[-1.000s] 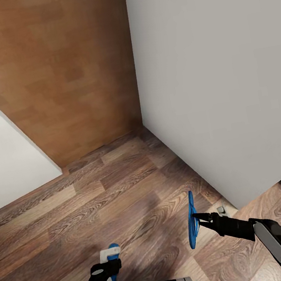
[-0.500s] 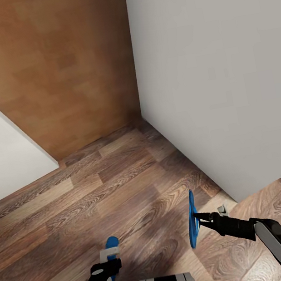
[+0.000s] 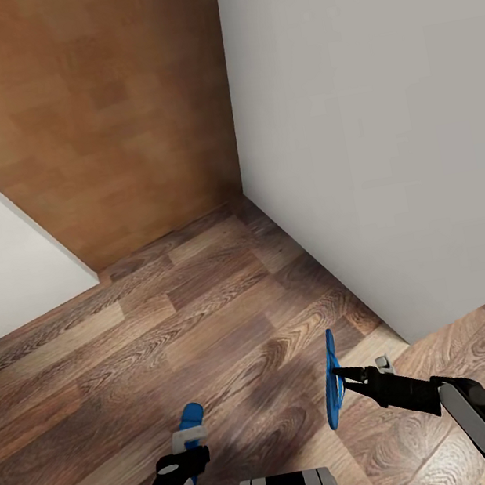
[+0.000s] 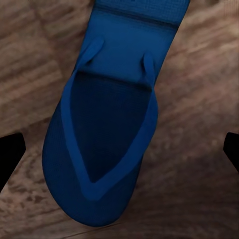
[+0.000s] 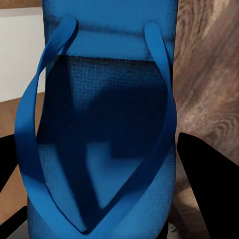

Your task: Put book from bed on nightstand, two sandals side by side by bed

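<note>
The right gripper (image 3: 339, 374) pinches one blue sandal (image 3: 330, 380) on edge above the wood-plank floor (image 3: 211, 335), near a white wall (image 3: 366, 133). The left gripper (image 3: 186, 443) is open over the other sandal (image 3: 191, 417); the sandal is not clamped.

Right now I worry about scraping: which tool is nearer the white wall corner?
Right. The right tool, shut on a sandal, sits just short of the wall corner; the left tool is farther away.

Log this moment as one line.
phase: carrying | left gripper: open, over sandal on floor | right gripper: holds second sandal, on edge | wood floor
</note>
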